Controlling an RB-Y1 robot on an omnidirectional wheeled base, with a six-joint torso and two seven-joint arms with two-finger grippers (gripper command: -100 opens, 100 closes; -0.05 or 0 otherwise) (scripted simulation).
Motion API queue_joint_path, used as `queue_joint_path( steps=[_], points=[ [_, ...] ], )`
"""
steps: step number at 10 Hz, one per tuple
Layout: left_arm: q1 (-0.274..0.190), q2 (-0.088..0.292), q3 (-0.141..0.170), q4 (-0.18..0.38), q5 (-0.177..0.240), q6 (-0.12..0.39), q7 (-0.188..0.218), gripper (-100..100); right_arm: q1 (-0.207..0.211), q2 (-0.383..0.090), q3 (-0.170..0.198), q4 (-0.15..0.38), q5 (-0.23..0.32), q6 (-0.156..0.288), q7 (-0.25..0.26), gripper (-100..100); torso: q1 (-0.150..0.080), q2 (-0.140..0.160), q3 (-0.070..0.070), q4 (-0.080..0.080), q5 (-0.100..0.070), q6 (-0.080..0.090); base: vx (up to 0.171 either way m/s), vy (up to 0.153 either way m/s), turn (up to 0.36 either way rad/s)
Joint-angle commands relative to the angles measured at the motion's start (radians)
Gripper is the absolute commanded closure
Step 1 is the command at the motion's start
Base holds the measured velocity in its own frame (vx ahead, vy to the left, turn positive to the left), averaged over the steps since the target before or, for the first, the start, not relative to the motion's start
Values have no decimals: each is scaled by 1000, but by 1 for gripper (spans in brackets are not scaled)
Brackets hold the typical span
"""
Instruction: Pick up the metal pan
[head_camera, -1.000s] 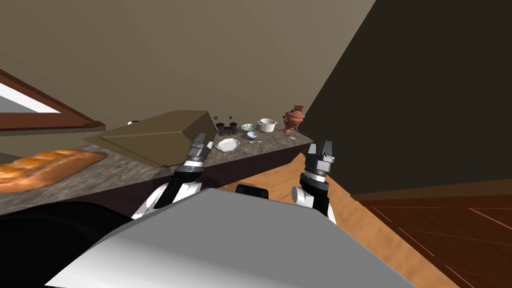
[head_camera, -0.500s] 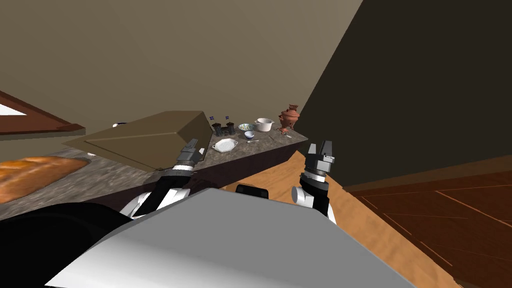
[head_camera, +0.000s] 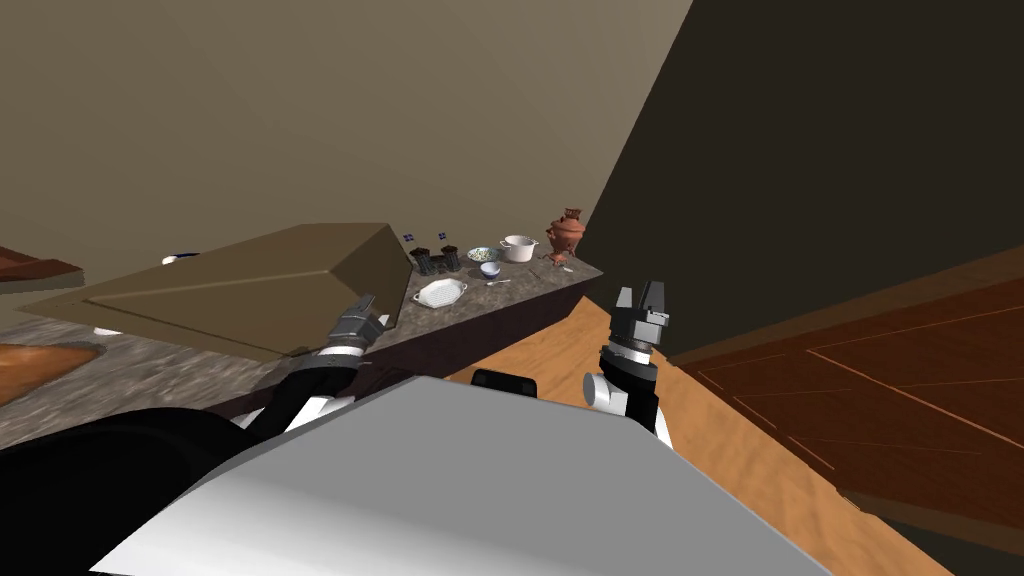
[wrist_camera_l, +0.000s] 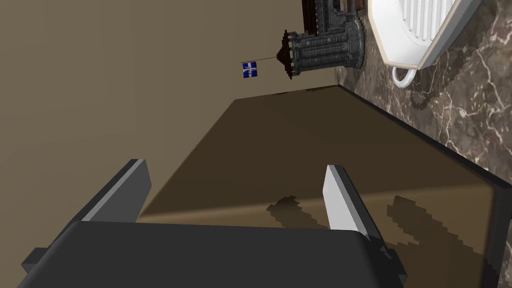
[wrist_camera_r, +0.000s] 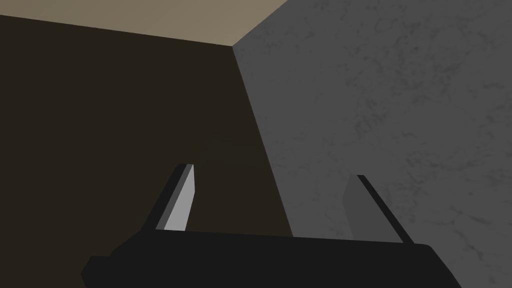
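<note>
**Counter** (head_camera: 520, 292): a dark marbled slab that runs away from you toward the far wall.

**Brown sloped box** (head_camera: 260, 285): it covers the counter's nearer stretch.

**Left claw** (head_camera: 362, 308): it sits low at the box's near corner, blades wide apart with nothing between them. Its wrist camera looks along the box's slanted face.

**Right claw** (head_camera: 640, 292): it is held up to the right of the counter, also wide and empty.

**Pan** (head_camera: 440, 293): I take the shallow, ridged white dish with loop handles for it. It sits on bare counter just past the box's far end, beside a small dark castle (head_camera: 424, 263). The white pot (head_camera: 518, 248) farther back is the other candidate.

**Relation:** The pan lies ahead of your left claw, beyond the box and well apart from it. I judge its long axis to run along the counter, with one loop handle facing the claw. The left arm is the nearer one.

**Change over the last second:**
- The whole head view has slid leftward. That is your camera turning, not the things moving.
- The loaf (head_camera: 40, 362) is almost off the edge.
- The left claw sits lower and nearer the chest.
- The right claw keeps its place.
</note>
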Motion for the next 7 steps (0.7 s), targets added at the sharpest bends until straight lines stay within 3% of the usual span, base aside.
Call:
queue_joint_path(
  steps=[1,2,4,5,7],
  points=[
    [37,0,34,-3,19,50,28,-100,0,0,0,0,0,0,0,0,0,0,0,0,0,0,13,-10,-149],
    [37,0,34,-3,19,57,28,-100,0,0,0,0,0,0,0,0,0,0,0,0,0,0,12,-4,-93],
    [98,-3,84,2,56,125,67,-100,0,0,0,0,0,0,0,0,0,-1,-1,0,0,1,28,-9,-248],
    [102,-3,84,2,56,125,67,-100,0,0,0,0,0,0,0,0,0,-2,-1,0,0,0,32,-3,-89],
    [163,-5,127,8,101,186,101,-100,0,0,0,0,0,0,0,0,-1,-2,-1,0,0,1,43,-15,-276]
  ],
)
